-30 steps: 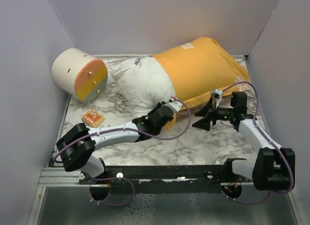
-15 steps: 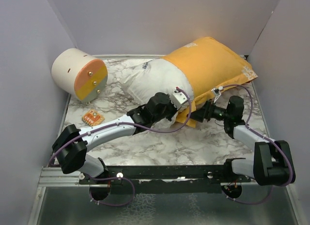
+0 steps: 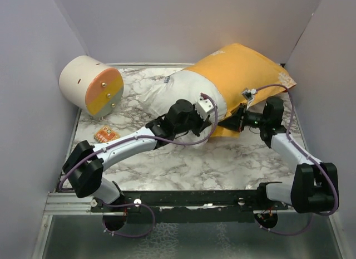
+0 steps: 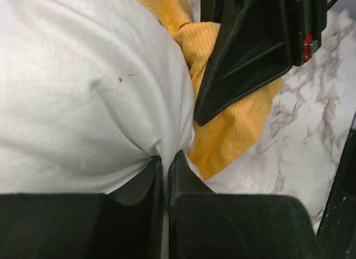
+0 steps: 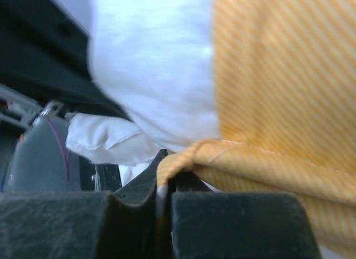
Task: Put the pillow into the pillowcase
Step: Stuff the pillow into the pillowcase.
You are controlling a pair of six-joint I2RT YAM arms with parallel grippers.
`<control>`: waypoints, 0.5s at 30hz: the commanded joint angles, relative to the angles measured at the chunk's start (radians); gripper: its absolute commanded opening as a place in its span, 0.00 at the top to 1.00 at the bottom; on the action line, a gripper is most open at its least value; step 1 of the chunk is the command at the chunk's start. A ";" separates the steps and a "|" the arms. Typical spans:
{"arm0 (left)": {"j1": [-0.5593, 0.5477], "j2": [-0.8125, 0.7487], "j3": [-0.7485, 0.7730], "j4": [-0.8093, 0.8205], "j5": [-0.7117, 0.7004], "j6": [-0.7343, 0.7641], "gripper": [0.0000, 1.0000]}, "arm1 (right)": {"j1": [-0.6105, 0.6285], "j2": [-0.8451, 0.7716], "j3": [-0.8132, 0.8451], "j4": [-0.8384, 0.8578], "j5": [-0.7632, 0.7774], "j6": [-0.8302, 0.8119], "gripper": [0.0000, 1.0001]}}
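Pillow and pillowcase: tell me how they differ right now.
The pillow is plump and white; the pillowcase is thin orange-yellow fabric. The pillow's left end sticks out bare, while the pillowcase covers its right part. The left gripper is shut on the pillow, the right gripper on the pillowcase's edge. Both rest on the marbled table.

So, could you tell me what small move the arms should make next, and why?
Probably draw the right gripper, shut on the pillowcase hem, leftward over the pillow while the left gripper, shut on pillow fabric, pushes in: the pillow's left end lies bare outside the case.
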 commanded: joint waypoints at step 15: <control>0.172 0.298 0.086 0.516 0.381 -0.541 1.00 | 0.388 0.045 0.600 -1.304 -0.203 -1.268 0.99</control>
